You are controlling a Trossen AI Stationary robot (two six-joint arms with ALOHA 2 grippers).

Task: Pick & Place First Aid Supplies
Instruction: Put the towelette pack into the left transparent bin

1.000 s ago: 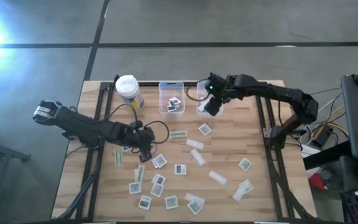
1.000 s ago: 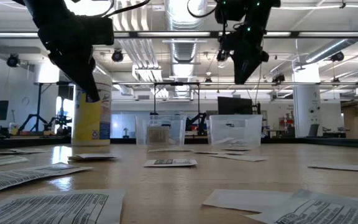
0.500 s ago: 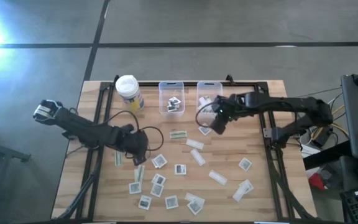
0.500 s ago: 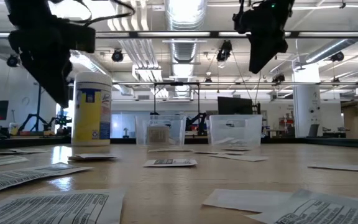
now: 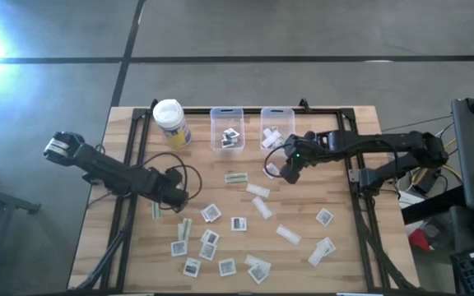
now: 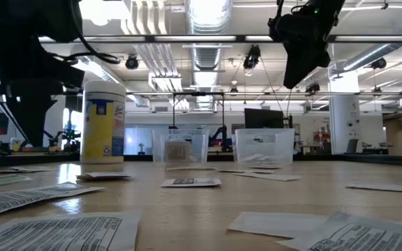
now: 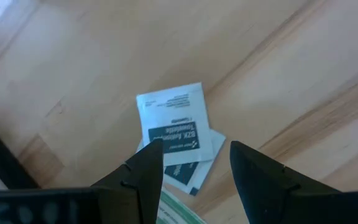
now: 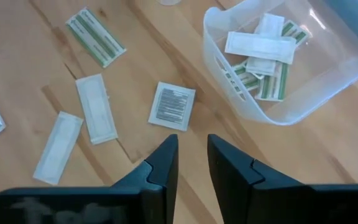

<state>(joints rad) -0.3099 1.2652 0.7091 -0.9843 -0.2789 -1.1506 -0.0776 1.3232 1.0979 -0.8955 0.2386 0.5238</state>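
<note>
Flat white packets (image 5: 239, 223) scattered tabletop

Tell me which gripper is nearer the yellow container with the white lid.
Left. The left gripper hangs over the packets toward the table's front from the yellow container; the right gripper is farther off, past both clear bins.

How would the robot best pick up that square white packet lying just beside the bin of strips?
The square packet lies flat on the table, clear of the bin. Probably best to come straight down with the right end effector, open, and pinch two opposite edges across its width; nothing crowds either side.
</note>
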